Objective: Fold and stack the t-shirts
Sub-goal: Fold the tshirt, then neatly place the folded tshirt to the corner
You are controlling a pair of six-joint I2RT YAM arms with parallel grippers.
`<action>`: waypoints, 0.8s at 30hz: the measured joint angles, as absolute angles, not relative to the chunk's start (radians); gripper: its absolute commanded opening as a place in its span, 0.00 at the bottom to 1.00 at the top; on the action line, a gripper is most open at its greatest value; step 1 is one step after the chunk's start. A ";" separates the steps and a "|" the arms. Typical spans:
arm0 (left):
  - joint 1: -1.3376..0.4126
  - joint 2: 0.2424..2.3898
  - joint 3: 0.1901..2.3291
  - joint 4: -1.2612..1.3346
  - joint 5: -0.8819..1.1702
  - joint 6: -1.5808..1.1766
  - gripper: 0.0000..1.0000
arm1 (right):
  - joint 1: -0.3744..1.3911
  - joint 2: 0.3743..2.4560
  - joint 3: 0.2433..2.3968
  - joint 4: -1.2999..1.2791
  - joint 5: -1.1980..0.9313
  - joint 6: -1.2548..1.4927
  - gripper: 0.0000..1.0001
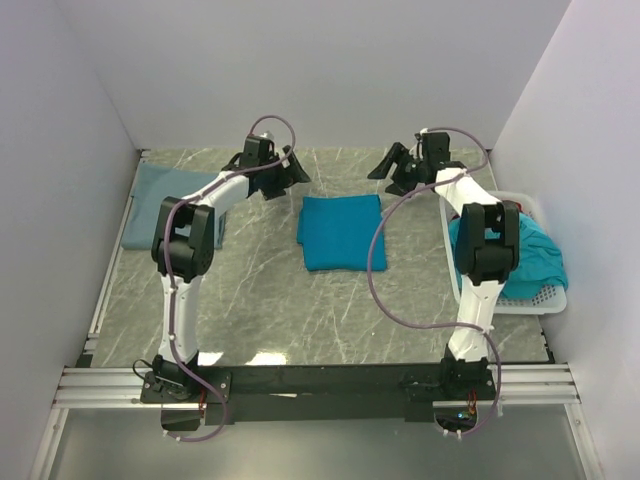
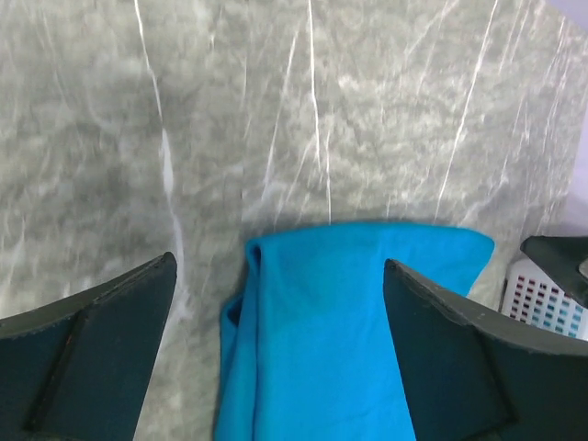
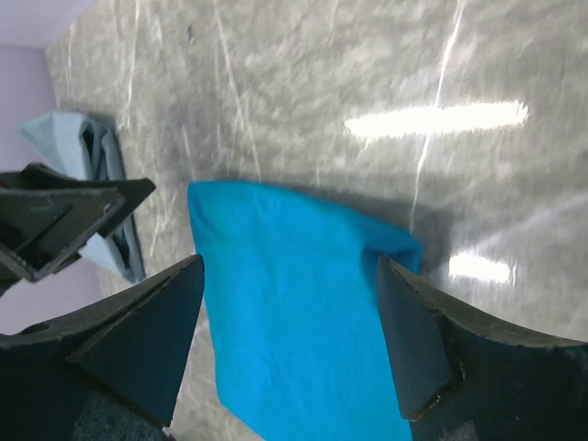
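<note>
A folded bright teal-blue t-shirt (image 1: 341,231) lies flat at the table's middle; it also shows in the left wrist view (image 2: 340,331) and the right wrist view (image 3: 294,312). A folded grey-blue t-shirt (image 1: 165,195) lies at the far left, seen too in the right wrist view (image 3: 87,175). More teal shirts (image 1: 535,255) fill the basket. My left gripper (image 1: 293,172) is open and empty, above the table just behind the folded shirt's left corner. My right gripper (image 1: 392,165) is open and empty, behind its right corner.
A white perforated basket (image 1: 545,297) stands at the right edge behind my right arm; its corner shows in the left wrist view (image 2: 551,299). White walls close in the back and both sides. The table (image 1: 260,290) is grey marble.
</note>
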State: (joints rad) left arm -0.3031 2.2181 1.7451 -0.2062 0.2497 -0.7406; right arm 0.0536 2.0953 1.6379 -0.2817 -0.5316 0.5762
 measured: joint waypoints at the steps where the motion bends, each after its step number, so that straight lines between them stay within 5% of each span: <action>1: -0.305 2.206 1.732 -0.209 0.250 -0.741 0.99 | 0.054 2.077 1.619 -0.278 -0.531 0.574 0.82; 13: -0.338 1.942 1.459 -0.223 0.268 -0.744 0.99 | 0.054 1.566 1.098 -0.230 -0.414 0.544 0.85; 24: -0.393 1.974 1.396 -0.214 0.243 -0.757 0.99 | 0.054 1.218 0.925 -0.283 -0.278 0.514 0.91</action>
State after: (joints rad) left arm -0.3935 1.9739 1.3964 -0.2138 0.2428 -0.7570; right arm 0.0536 1.2182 0.9245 -0.2829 -0.2783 0.5140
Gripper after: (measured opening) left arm 0.994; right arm 0.901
